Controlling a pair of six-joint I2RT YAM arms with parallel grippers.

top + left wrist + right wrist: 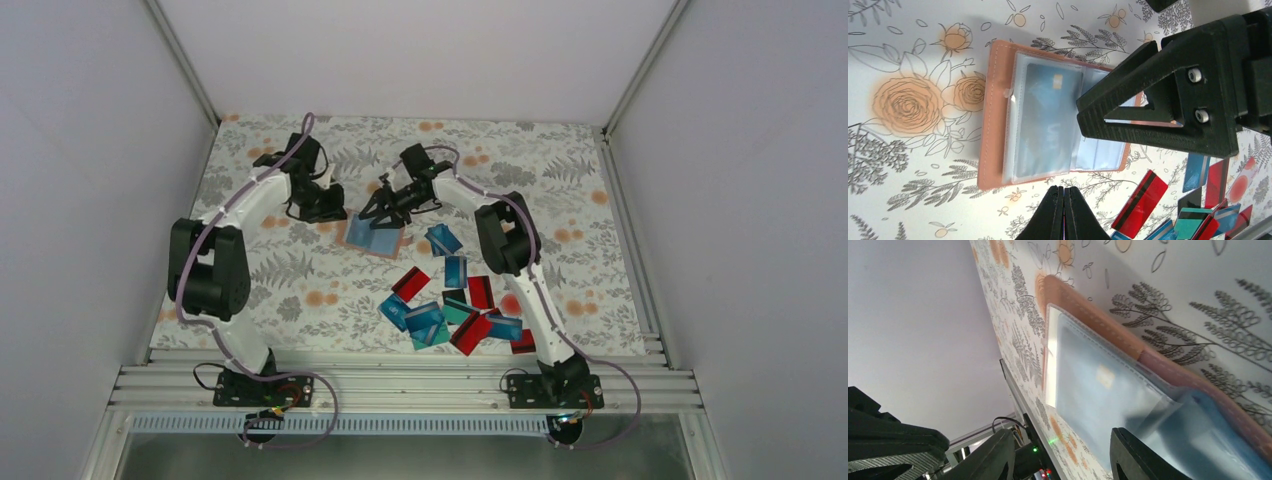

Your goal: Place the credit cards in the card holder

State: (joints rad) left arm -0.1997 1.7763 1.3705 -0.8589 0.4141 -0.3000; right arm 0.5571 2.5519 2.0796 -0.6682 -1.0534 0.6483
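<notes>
Left jaws: pressed together tip to tip with nothing between them, just beside one long edge of the card holder (pixel 371 238).
Right jaws: spread apart with an empty gap, low over the holder's clear pockets; one finger (pixel 1135 455) is at the pocket edge.
Card holder: lies open and flat on the tabletop (pixel 300 290) between the two arms, tan cover underneath.
Blue card (pixel 1048 120): sits inside a clear pocket.
Credit cards (pixel 425 320): a loose heap of blue, teal and red beside the right arm, apart from the holder.
</notes>
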